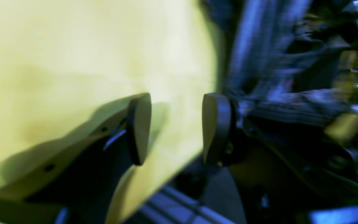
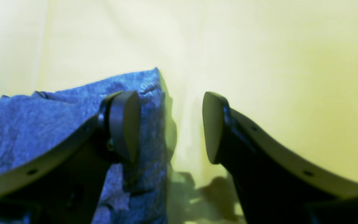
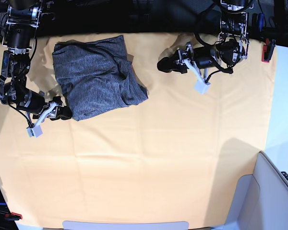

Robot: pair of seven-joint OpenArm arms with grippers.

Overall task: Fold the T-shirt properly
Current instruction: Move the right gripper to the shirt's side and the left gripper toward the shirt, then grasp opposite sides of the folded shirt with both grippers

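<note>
Across the whole work area I see a yellow-orange table cloth (image 3: pixel 149 158), smooth apart from a few soft creases, running to a dark strip along the far edge. At the near right corner a pale grey, box-like unit (image 3: pixel 273 191) stands beside the table; I cannot tell what it is.

From the base view, the T-shirt (image 3: pixel 98 76) lies on the cloth in the far left part of the picture, folded into a rough, slightly crumpled rectangle of dark heather-grey knit.

My right gripper (image 3: pixel 66 114) hovers at the near left corner of the garment. From its wrist camera, both fingers stand well apart with nothing between them: one finger (image 2: pixel 123 124) is over the edge of the fabric, which looks blue in that camera, and the other over bare cloth.

My left gripper (image 3: pixel 164 64) is out over bare cloth, well apart from the shirt to its left in the base view. Its wrist view is blurred, but the jaws stand wide with only yellow cloth showing in the gap, and dark arm parts and cables behind.
</note>
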